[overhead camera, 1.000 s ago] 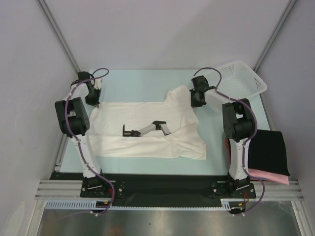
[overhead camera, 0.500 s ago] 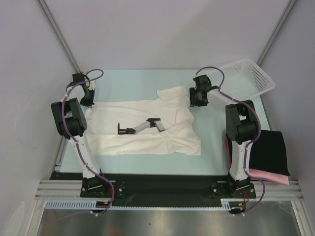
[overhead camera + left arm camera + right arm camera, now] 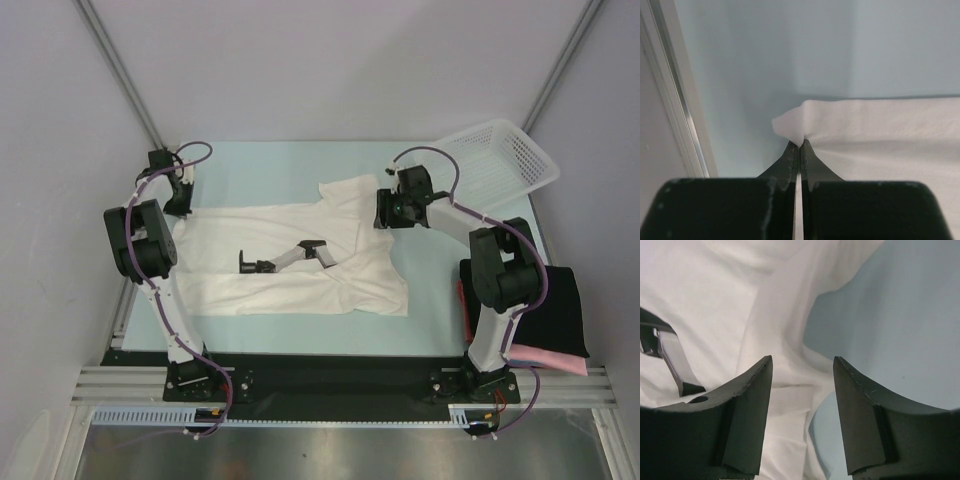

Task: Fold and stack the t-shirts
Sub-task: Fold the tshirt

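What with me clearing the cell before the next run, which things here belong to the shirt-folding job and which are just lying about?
Job: white t-shirt, its corner pinched by the left end effector; black t-shirt folded on the pink t-shirt; open right end effector.
Lying about: white mesh basket; black-and-grey object on the white t-shirt.
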Available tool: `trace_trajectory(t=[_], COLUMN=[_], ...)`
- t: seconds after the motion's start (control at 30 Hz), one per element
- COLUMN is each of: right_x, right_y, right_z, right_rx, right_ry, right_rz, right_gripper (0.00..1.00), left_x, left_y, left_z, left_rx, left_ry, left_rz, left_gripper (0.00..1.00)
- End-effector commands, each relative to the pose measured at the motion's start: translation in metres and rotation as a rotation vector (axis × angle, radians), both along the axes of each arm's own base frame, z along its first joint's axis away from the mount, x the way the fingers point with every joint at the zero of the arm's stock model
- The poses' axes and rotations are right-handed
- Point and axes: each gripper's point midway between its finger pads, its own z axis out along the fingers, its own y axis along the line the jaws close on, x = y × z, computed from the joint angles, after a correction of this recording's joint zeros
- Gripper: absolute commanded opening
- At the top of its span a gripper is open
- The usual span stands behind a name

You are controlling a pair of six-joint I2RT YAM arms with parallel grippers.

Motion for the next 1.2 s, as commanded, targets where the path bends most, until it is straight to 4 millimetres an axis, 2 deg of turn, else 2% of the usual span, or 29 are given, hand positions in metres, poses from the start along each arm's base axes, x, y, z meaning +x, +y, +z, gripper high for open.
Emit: trace_trajectory(t=[0.0, 0.07, 0.13, 0.2, 0.3, 0.33, 0.43, 0.57, 0.73, 0.8, 0.9, 0.93, 0.97, 1.07, 1.13, 1.17], right_x=[-0.002, -0.004, 0.004, 0.003, 0.003, 0.004, 0.001, -0.014, -0.03, -0.028, -0.026, -0.021, -0.022, -0.018, -0.019, -0.015], right_y=[0.014, 0.006, -0.003, -0.004, -0.006, -0.011, -0.028, -0.062, -0.075, -0.079, -0.083, -0.085, -0.089, -0.091, -0.074, -0.062], right_z=[0.025, 0.016, -0.002, -0.016, -0.028, -0.029, -0.029, -0.031, -0.037, -0.039, -0.039, -0.034, -0.032, -0.016, -0.004, 0.011], right_rx=[0.065, 0.036, -0.023, -0.05, -0.044, -0.038, -0.021, -0.029, -0.053, -0.062, -0.06, -0.063, -0.075, -0.086, -0.073, -0.054], right_ry=[-0.097, -0.09, -0.056, -0.009, 0.026, 0.031, 0.042, 0.096, 0.163, 0.172, 0.187, 0.177, 0.187, 0.166, 0.14, 0.107], right_rz=[0.079, 0.062, 0.037, 0.036, 0.016, -0.002, -0.08, -0.204, -0.244, -0.259, -0.281, -0.286, -0.297, -0.293, -0.208, -0.166], right_gripper=[0.57, 0.65, 0.68, 0.67, 0.47, 0.28, 0.0, 0.0, 0.0, 0.0, 0.09, 0.17, 0.2, 0.47, 0.62, 0.64], left_x=[0.008, 0.008, 0.008, 0.008, 0.007, 0.007, 0.008, 0.01, 0.013, 0.013, 0.012, 0.012, 0.012, 0.011, 0.012, 0.011], left_y=[0.011, 0.01, 0.01, 0.01, 0.011, 0.011, 0.013, 0.013, 0.013, 0.012, 0.009, 0.008, 0.007, 0.007, 0.001, 0.001], left_z=[0.032, 0.031, 0.032, 0.031, 0.031, 0.031, 0.033, 0.033, 0.036, 0.035, 0.035, 0.035, 0.036, 0.037, 0.038, 0.043], left_rx=[0.061, 0.057, 0.057, 0.057, 0.06, 0.062, 0.067, 0.069, 0.064, 0.059, 0.041, 0.041, 0.041, 0.039, 0.011, 0.01], left_ry=[-0.075, -0.074, -0.074, -0.073, -0.07, -0.071, -0.076, -0.08, -0.09, -0.087, -0.085, -0.085, -0.084, -0.076, -0.076, -0.081], left_rz=[0.002, -0.001, -0.001, -0.001, 0.004, 0.005, 0.009, 0.012, 0.011, 0.012, -0.002, -0.002, -0.007, -0.02, -0.039, -0.039], left_gripper=[0.0, 0.0, 0.0, 0.0, 0.0, 0.0, 0.0, 0.0, 0.0, 0.01, 0.0, 0.0, 0.0, 0.0, 0.13, 0.28])
